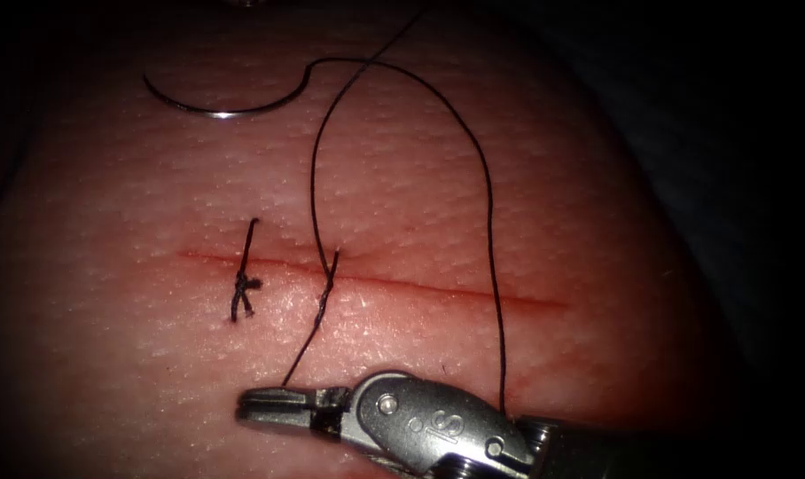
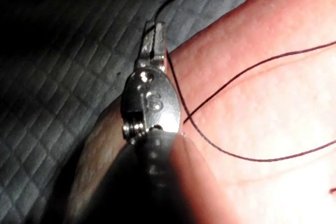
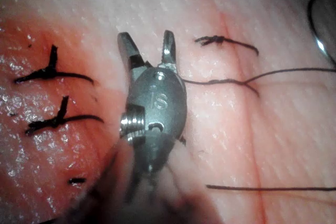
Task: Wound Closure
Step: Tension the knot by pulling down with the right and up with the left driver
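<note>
Lying free on the tissue (image 1: 553,195), the needle (image 1: 221,113) rests flat beyond the cut (image 1: 438,286), toward the upper left, not in the tissue and held by neither tool. It looks thin, stiff and slippery, best gripped on its mid-curve, away from the point. The thread (image 1: 487,195), limp and light, crosses the cut beside a knotted stitch (image 1: 243,286). The left hand (image 2: 155,27) is clamped on the thread. The right hand (image 1: 247,410) stands apart, the thread's short end at its jaws, unclamped.
</note>
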Controlling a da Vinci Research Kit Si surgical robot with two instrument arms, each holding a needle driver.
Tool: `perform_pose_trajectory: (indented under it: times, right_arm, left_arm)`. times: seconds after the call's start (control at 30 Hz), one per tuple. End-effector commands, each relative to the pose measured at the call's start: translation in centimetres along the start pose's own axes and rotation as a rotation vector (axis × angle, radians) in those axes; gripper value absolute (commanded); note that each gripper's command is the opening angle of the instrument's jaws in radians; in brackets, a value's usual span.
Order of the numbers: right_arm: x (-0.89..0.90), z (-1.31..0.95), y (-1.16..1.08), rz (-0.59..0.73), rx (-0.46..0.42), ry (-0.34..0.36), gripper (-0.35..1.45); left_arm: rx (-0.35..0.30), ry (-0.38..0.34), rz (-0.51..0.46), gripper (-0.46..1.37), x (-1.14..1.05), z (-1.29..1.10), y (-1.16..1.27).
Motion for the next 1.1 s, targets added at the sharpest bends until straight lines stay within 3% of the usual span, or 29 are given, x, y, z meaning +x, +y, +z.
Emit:
perform_pose_trajectory:
  times: [0.03, 0.23, 0.47, 0.7, 1.1]
  right_arm:
    - [0.01, -0.07, 0.07, -0.029, 0.007, -0.001, 1.07]
    - [0.14, -0.26, 0.15, -0.123, 0.016, -0.003, 1.24]
    - [0.23, -0.35, 0.16, -0.292, 0.041, -0.06, 1.26]
    - [0.12, -0.26, 0.24, -0.442, 0.084, -0.133, 1.25]
    - [-0.1, 0.06, 0.08, -0.705, 0.167, -0.317, 1.16]
  left_arm:
    - [-0.035, 0.016, -0.003, -0.35, 0.12, -0.05, 0.1]
    - [-0.054, 0.028, 0.012, -0.35, 0.35, -0.13, 0.28]
    - [-0.066, 0.034, 0.022, -0.35, 0.42, -0.2, 0.31]
    - [-0.063, 0.03, 0.023, -0.35, 0.43, -0.21, 0.35]
    - [-0.067, 0.032, 0.021, -0.35, 0.48, -0.21, 0.45]
